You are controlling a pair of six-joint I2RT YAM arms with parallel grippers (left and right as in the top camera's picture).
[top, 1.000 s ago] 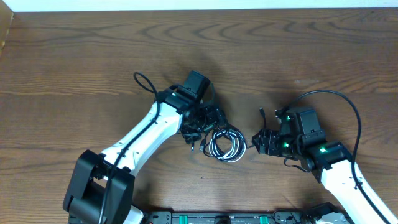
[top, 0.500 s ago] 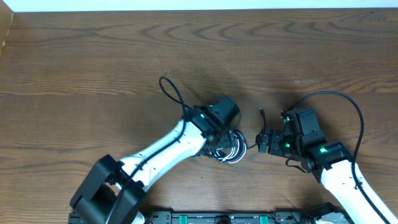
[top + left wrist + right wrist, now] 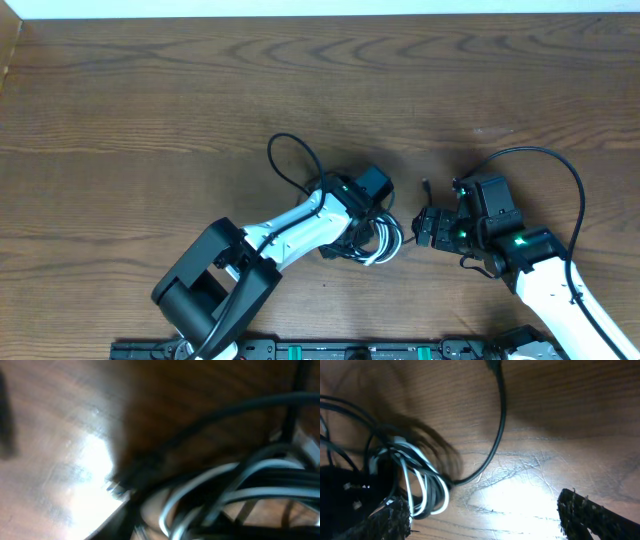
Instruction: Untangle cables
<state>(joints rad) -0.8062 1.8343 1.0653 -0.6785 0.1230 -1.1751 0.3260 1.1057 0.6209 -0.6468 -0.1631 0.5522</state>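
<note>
**A:** Near the front edge of the table (image 3: 150,100), about midway along it, the cables (image 3: 380,240) lie in one knot. The white cord (image 3: 415,480) is coiled in loops, with black cords threaded through it.

**B:** Where is the left gripper (image 3: 362,218)?

**A:** Right down on the pile. From above its own wrist hides the jaws, and its camera shows only a blur of cords pressed close, with no fingers. I cannot tell whether the gripper is apart or clamped on anything.

**B:** And the right gripper (image 3: 482,502)?

**A:** Just beside the knot, on its right. The fingers (image 3: 395,515) stand wide apart with the end of the coil and bare wood between them. One black cord (image 3: 497,425) curves out of the knot toward the back edge and ends in a small plug (image 3: 426,184).

**B:** Which step is this, then?

**A:** An early one, I'd say: taking a first hold. No cord lies wholly free of the others.

**B:** What does the next move call for?

**A:** Probably one arm pinning the coil while the other takes that loose black strand and draws it sideways, slowly, so the loops don't tighten.
</note>
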